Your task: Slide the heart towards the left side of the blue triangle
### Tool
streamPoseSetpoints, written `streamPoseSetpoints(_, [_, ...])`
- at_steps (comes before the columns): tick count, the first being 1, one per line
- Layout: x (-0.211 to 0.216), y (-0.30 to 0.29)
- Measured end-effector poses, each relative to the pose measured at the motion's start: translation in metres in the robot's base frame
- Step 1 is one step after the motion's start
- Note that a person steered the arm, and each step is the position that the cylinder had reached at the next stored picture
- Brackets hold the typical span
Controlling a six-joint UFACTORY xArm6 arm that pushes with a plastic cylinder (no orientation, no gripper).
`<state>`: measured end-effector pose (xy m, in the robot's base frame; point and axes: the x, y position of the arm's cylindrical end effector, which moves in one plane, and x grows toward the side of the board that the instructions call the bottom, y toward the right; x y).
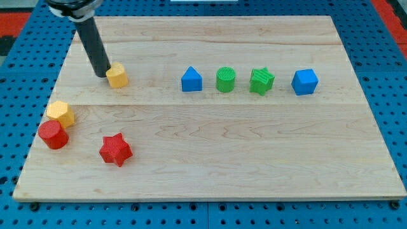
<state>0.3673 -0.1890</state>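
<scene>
The yellow heart lies on the wooden board in the upper left part. My tip is at the heart's left side, touching or almost touching it. The blue triangle stands to the right of the heart, about a hand's width away in the same row. The dark rod rises from the tip toward the view's top left.
To the right of the blue triangle stand a green cylinder, a green star and a blue cube. At the left edge lie a yellow hexagon and a red cylinder; a red star lies below.
</scene>
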Motion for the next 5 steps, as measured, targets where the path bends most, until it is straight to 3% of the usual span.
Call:
streamPoseSetpoints(4, [0.005,0.061])
streamPoseSetpoints(5, [0.023,0.022])
